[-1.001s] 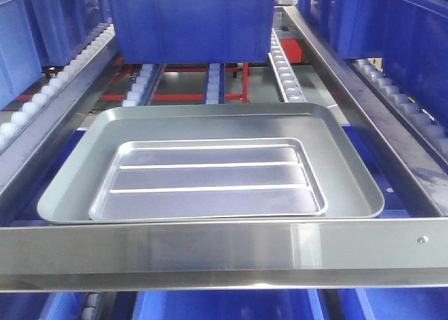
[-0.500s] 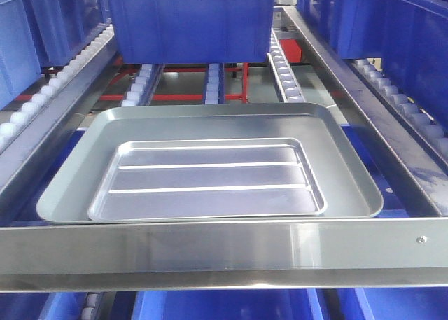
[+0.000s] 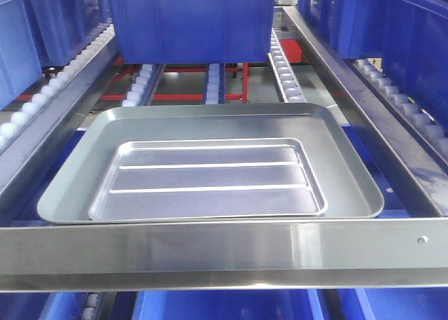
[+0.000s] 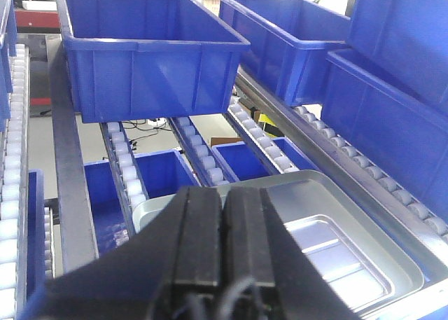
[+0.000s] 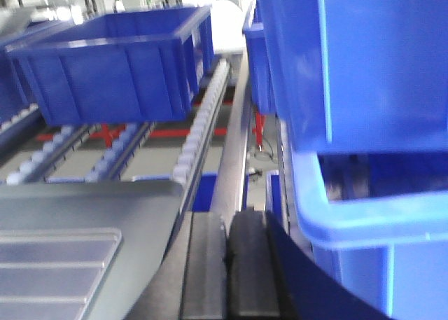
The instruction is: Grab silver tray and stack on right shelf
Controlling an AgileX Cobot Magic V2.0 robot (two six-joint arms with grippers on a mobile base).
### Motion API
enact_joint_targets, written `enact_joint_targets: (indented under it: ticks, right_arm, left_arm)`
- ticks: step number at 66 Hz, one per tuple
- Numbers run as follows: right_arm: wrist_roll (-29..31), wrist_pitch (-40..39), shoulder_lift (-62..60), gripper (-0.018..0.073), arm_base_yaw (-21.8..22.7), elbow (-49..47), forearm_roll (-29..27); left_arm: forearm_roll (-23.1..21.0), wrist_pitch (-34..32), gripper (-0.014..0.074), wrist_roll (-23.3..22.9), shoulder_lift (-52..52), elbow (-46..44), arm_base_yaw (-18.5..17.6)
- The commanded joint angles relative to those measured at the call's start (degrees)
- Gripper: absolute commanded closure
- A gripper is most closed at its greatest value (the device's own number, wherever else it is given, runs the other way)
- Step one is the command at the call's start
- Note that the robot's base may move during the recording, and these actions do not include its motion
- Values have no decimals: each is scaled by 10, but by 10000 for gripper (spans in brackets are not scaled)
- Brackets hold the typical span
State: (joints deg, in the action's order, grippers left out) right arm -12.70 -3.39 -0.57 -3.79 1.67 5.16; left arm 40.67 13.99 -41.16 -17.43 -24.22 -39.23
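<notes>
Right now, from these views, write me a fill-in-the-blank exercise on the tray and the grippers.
1. The silver tray has ____ sides.
2. Along its base the silver tray has ____ long raised ribs.
3. Behind the tray on the right shelf stands a ____ plastic bin.
4. The fingers of the left gripper are pressed ____, holding nothing.

Missing words: grey; two; blue; together

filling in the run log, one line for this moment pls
silver tray: lying on shelf | left gripper: shut, empty | right gripper: shut, empty
</notes>
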Motion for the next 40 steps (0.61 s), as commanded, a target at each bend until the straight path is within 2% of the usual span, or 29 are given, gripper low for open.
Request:
enact_joint_targets:
  ticks: [1,10,40]
  right_arm:
    - [9,-57,-11,507,4,0,7]
    - [9,-19,-11,507,4,0,7]
    - [9,-18,-11,507,4,0,7]
  left_arm:
    - [11,-39,678,-2,-4,-16,-4]
    - [11,-39,678,-2,-4,-16,-4]
    - [11,-39,678,-2,-4,-13,-4]
